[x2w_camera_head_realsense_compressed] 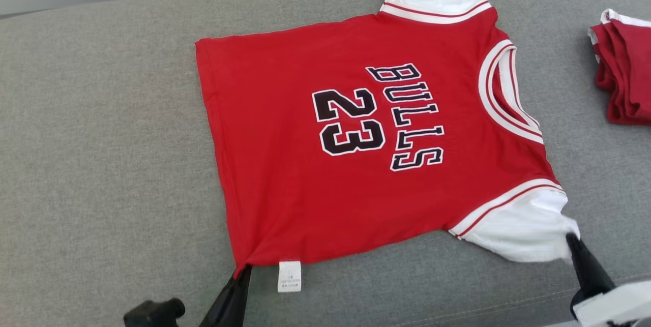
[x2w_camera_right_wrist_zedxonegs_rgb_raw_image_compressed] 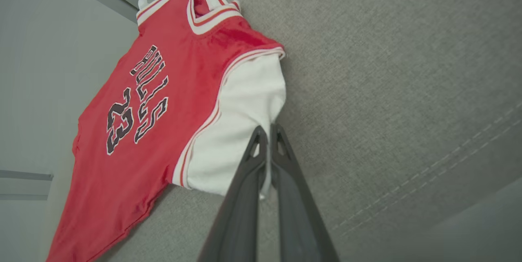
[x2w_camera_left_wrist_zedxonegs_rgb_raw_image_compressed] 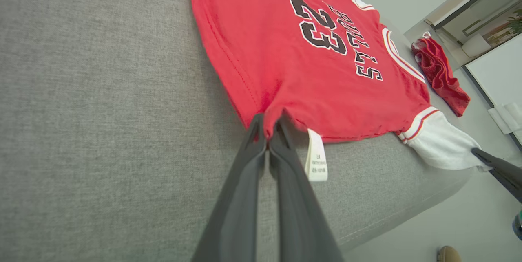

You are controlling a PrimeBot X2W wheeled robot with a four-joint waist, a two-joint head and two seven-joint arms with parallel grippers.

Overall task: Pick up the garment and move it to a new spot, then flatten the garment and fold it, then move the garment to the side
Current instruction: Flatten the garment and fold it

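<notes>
The garment (x2w_camera_head_realsense_compressed: 285, 154) is a red jersey with white sleeves and "BULLS 23" in black, spread face up on the grey cushion (x2w_camera_head_realsense_compressed: 101, 164). My left gripper (x2w_camera_head_realsense_compressed: 243, 269) is shut on its near hem corner, next to the white label (x2w_camera_head_realsense_compressed: 289, 276); the left wrist view shows the red fabric (x2w_camera_left_wrist_zedxonegs_rgb_raw_image_compressed: 285, 50) pinched between the fingertips of that gripper (x2w_camera_left_wrist_zedxonegs_rgb_raw_image_compressed: 268, 128). My right gripper (x2w_camera_head_realsense_compressed: 570, 238) is shut on the edge of the near white sleeve (x2w_camera_head_realsense_compressed: 524, 225), seen in the right wrist view as white cloth (x2w_camera_right_wrist_zedxonegs_rgb_raw_image_compressed: 240, 111) caught by the gripper (x2w_camera_right_wrist_zedxonegs_rgb_raw_image_compressed: 267, 131).
A second folded red garment (x2w_camera_head_realsense_compressed: 623, 70) lies at the cushion's far right, also visible as a red bundle (x2w_camera_left_wrist_zedxonegs_rgb_raw_image_compressed: 440, 72). The cushion's front edge (x2w_camera_left_wrist_zedxonegs_rgb_raw_image_compressed: 408, 209) runs just below the jersey, with pale floor (x2w_camera_left_wrist_zedxonegs_rgb_raw_image_compressed: 448, 221) beyond. Bare cushion lies to the left.
</notes>
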